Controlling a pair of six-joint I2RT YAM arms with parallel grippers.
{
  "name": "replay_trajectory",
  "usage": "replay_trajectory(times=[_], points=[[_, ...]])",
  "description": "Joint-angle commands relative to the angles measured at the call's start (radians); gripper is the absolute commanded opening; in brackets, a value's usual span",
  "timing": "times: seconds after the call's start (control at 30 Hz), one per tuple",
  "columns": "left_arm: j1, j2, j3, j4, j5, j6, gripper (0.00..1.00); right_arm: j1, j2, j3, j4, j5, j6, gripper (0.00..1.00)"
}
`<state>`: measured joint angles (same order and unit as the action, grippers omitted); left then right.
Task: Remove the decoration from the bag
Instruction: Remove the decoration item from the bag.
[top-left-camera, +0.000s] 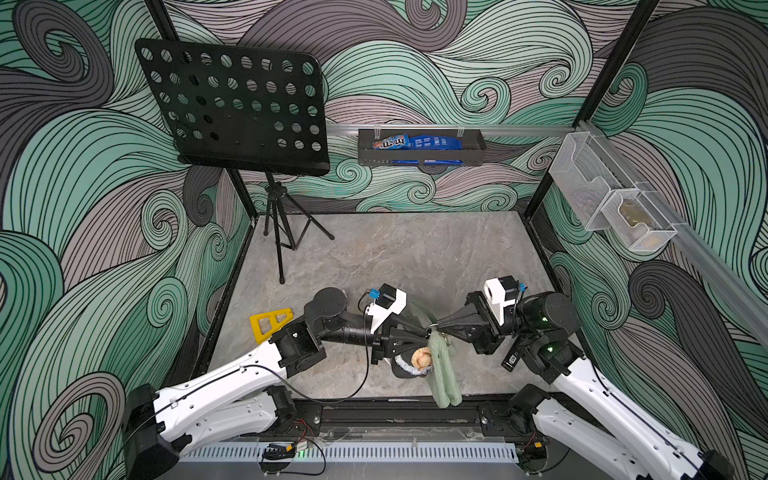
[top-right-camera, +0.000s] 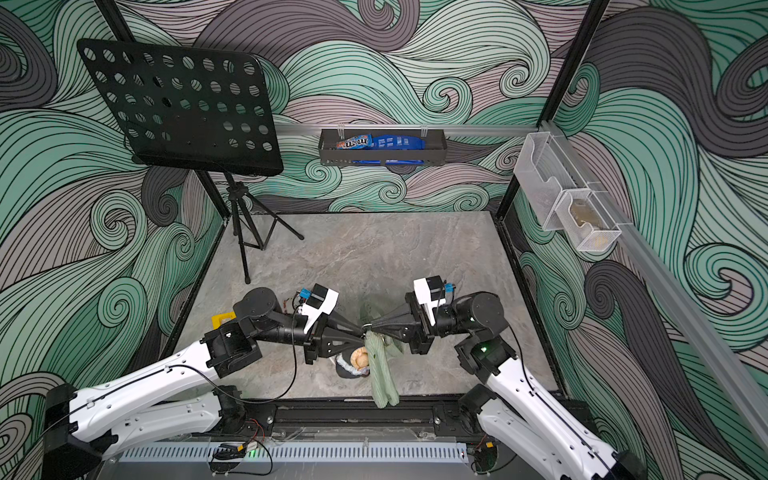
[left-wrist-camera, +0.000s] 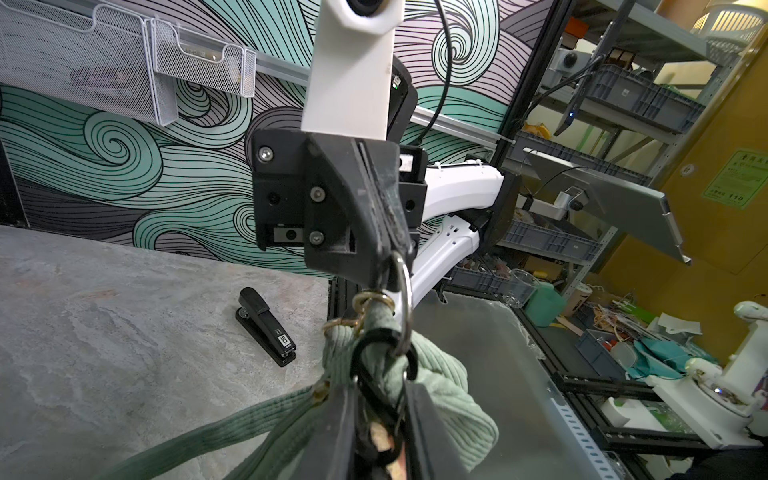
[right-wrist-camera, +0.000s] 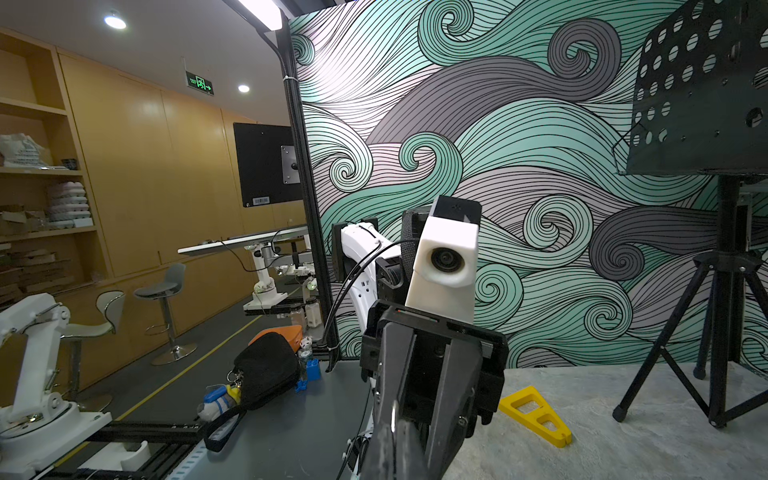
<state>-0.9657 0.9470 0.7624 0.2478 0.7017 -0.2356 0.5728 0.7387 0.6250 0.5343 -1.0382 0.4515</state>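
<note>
One grey marbled desk (top-left-camera: 415, 257) carries one black music stand (top-left-camera: 249, 137) at its far corner, on the left arm's side. Two arms meet tip to tip above the desk's near half. One sage-green bag (top-left-camera: 446, 374) hangs from that meeting point. Its long axis runs toward the desk's front edge, and its lower end lies over the front rail.

One yellow triangular frame (top-left-camera: 268, 322) is partly covered by the left arm. One black stapler (left-wrist-camera: 266, 328) shows in the left wrist and top left views. One decoration (top-left-camera: 419, 358) (tan round head, grey frill) sits just beside the bag, its lower part hidden.

The right gripper (top-left-camera: 439, 325) has its fingers closed on one silver ring (left-wrist-camera: 407, 299). The left gripper (top-left-camera: 426, 332) has its fingers either side of a black loop (left-wrist-camera: 362, 345); I cannot tell whether they pinch it.
</note>
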Motion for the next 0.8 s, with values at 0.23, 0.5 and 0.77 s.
replay_trajectory(times=[0.23,0.5,0.77], points=[[-0.005,0.000,0.040,-0.049,-0.037,0.023,0.06,0.006,-0.008,0.002,0.014,0.006,-0.021,0.00],[-0.005,-0.011,0.046,-0.059,-0.057,0.020,0.06,0.005,-0.014,0.009,-0.006,-0.009,-0.041,0.00],[-0.005,-0.021,0.066,-0.088,-0.140,-0.007,0.06,0.006,-0.022,0.007,-0.028,-0.027,-0.079,0.00]])
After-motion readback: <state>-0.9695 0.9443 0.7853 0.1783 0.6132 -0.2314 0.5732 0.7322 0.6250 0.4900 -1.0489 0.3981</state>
